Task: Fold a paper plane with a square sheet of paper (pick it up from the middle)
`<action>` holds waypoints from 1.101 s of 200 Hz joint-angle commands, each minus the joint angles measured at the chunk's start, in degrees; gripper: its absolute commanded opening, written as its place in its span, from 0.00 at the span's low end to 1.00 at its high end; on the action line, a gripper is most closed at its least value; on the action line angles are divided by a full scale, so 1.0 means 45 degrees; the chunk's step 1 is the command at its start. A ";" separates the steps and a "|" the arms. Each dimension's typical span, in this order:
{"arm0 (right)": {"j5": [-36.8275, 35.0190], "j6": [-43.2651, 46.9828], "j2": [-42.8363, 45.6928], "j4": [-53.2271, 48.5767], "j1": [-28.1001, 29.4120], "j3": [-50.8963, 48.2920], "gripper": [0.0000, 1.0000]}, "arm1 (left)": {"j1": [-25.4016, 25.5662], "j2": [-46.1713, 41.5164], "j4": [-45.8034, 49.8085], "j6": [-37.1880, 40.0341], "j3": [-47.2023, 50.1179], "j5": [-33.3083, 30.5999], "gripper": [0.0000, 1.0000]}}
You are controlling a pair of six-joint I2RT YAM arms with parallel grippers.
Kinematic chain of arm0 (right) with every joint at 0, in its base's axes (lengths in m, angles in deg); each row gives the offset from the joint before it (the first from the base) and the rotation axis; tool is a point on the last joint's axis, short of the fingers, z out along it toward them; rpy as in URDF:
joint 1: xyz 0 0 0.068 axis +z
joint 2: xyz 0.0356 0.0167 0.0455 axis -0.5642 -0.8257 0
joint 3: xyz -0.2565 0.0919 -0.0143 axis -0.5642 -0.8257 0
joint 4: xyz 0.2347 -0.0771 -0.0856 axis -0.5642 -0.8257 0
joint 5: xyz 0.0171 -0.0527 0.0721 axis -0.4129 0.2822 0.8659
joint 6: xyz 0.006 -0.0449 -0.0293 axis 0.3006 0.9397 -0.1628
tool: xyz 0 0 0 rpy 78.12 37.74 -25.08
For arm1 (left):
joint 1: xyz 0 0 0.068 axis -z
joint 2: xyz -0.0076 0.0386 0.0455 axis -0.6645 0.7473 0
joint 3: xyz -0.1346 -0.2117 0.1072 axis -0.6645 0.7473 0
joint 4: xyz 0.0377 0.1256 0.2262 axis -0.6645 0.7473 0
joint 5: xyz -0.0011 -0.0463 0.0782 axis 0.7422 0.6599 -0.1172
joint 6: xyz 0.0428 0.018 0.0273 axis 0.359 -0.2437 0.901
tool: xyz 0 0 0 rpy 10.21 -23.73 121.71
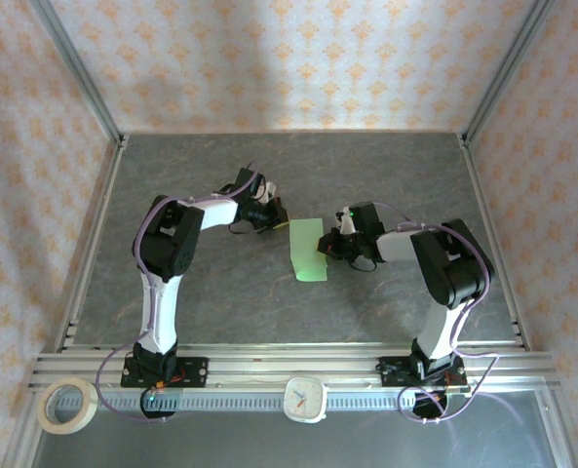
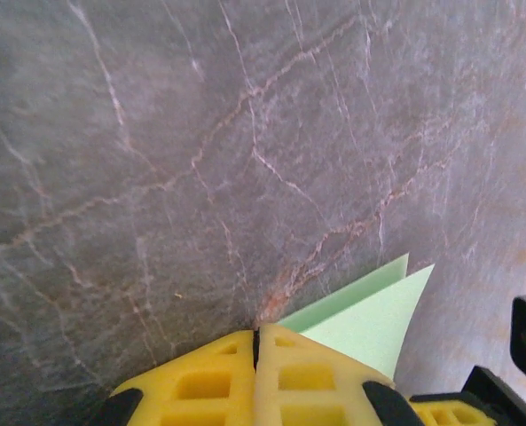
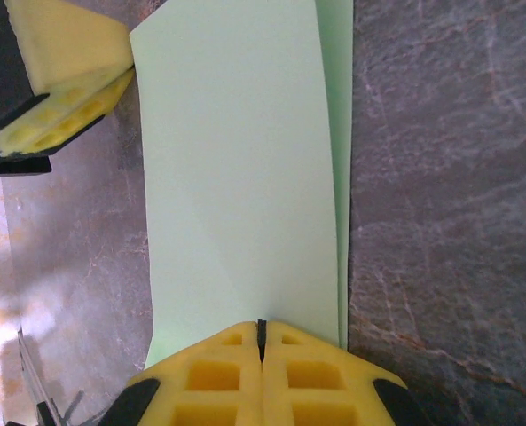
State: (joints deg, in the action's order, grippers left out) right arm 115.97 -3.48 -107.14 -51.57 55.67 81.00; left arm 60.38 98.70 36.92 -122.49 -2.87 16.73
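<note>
Step in hand: judged to be the first fold, halving the sheet. The square sheet of paper (image 1: 308,250) already lay doubled into a narrow rectangle, and no pointed nose had been formed.
Sheet position: it lay flat on the grey veined tabletop (image 1: 220,166), near its middle and between the two arms, with its long side running away from the bases at a slight tilt.
Left end effector (image 1: 281,222): the yellow pads were pressed together, tips down at the sheet's far left corner. In the left wrist view (image 2: 257,342) that corner (image 2: 369,324) poked out just beside one pad. Whether a layer was caught there could not be told.
Right end effector (image 1: 327,244): the pads were pressed together at the sheet's right-hand edge. In the right wrist view (image 3: 262,330) the paper (image 3: 236,177) ran right up to the tips. A pinch could not be confirmed.
Look of the sheet: pale green, matte and unmarked. The two layers were not quite matched, so a thin strip of the lower one showed along one side. The upper layer bowed a little, so the crease seemed soft.
Next move: probably to sharpen the fold with the closed tips, then turn a corner in to the centre line. That called for one end effector to pin the sheet while the other lifted a single layer.
Risk: thin paper would likely slide on the smooth tabletop.
</note>
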 commanded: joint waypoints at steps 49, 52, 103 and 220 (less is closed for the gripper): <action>-0.2216 0.0173 -0.0926 -0.2483 -0.0352 -0.1012 0.00 | -0.0021 -0.1620 -0.2168 -0.0649 0.0952 0.0037 0.00; -0.2215 0.0158 -0.0926 -0.2469 -0.0342 -0.1014 0.00 | 0.0013 -0.1629 -0.2168 -0.0555 0.0952 0.0176 0.00; -0.2202 0.0117 -0.0984 -0.2401 -0.0360 -0.1054 0.00 | 0.0704 -0.0662 -0.1304 0.0642 0.0295 0.1552 0.00; -0.2127 0.0082 -0.1027 -0.2325 -0.0377 -0.1066 0.00 | -0.0127 0.1114 -0.0594 0.0597 -0.0628 -0.0662 0.00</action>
State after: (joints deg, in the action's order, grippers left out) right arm 116.21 -3.97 -107.14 -50.48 55.53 80.52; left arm 62.52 101.87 32.46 -120.83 -5.12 20.82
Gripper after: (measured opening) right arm 0.047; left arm 0.053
